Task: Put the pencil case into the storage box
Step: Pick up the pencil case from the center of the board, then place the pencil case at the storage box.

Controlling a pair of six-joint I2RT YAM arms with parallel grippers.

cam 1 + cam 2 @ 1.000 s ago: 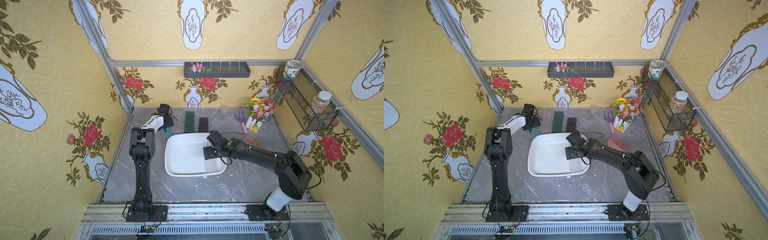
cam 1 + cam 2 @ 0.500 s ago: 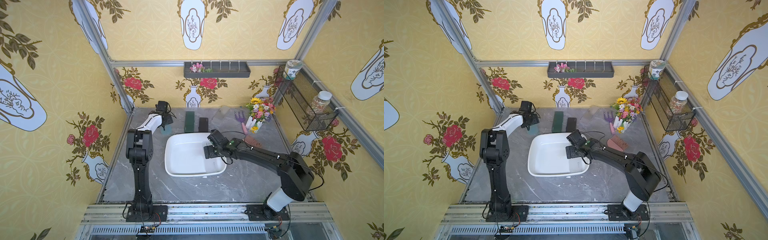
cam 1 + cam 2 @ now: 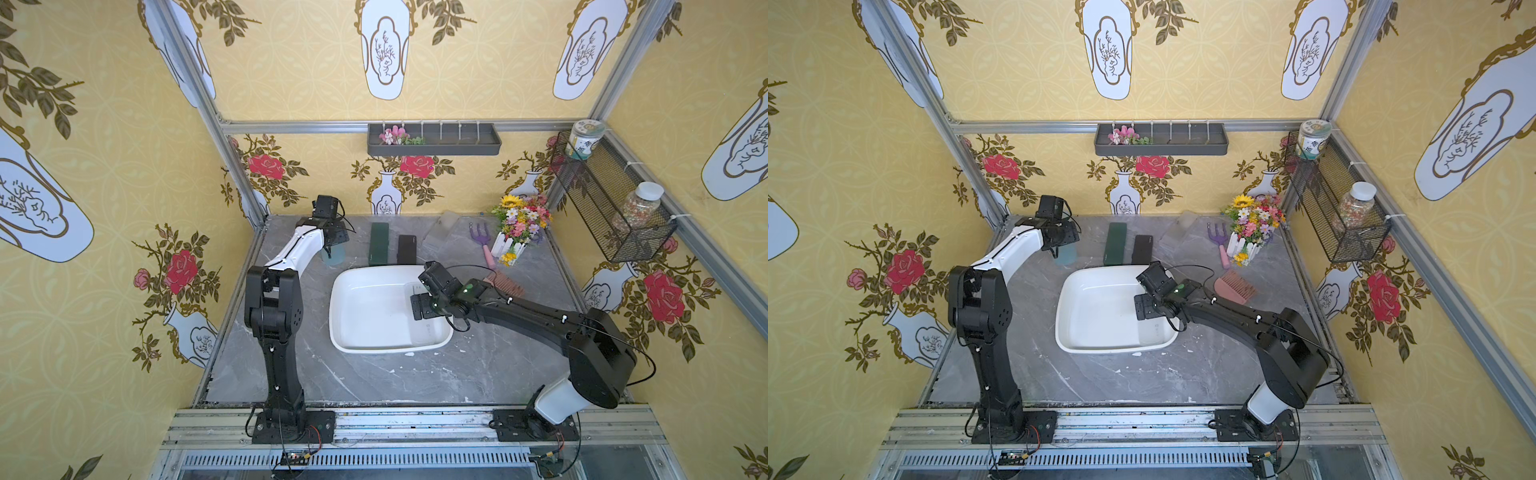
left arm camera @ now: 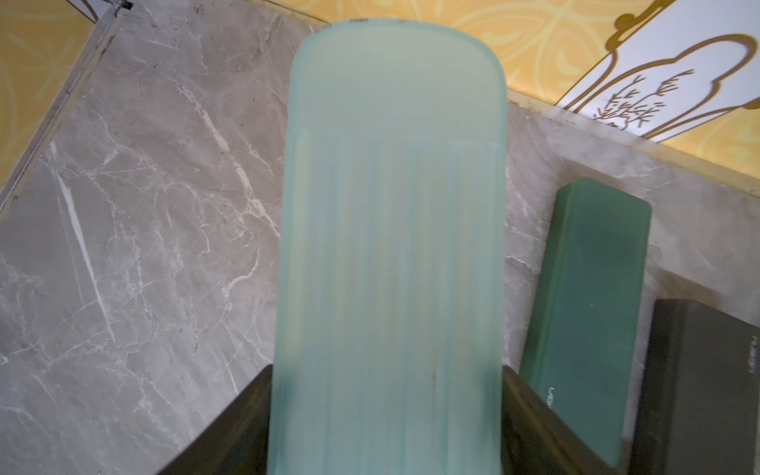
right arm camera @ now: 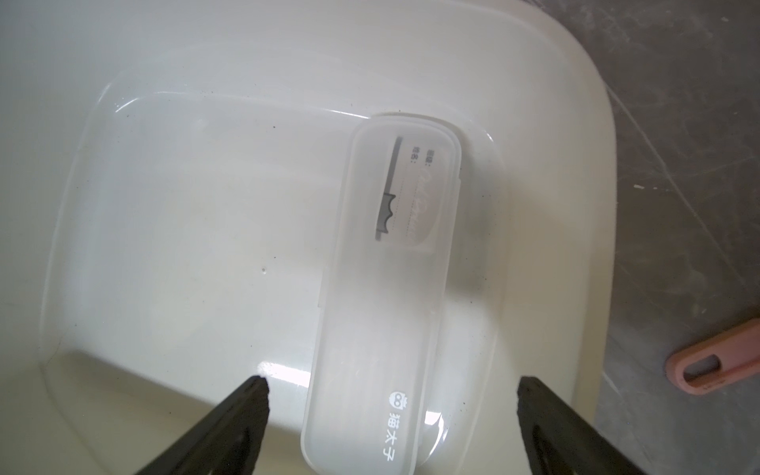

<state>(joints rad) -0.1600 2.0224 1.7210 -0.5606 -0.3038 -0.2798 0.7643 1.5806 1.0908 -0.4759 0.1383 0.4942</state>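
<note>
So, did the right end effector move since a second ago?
No. The right end effector still hangs open over the end of the storage box nearest the pink comb, as before.

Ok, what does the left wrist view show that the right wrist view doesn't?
Left wrist only: the left gripper shut on a pale teal pencil case, with a dark green case and a black case nearby. Right wrist only: the open right gripper over a frosted white pencil case lying in the storage box, plus a pink comb handle. Both: the grey marble tabletop.
</note>
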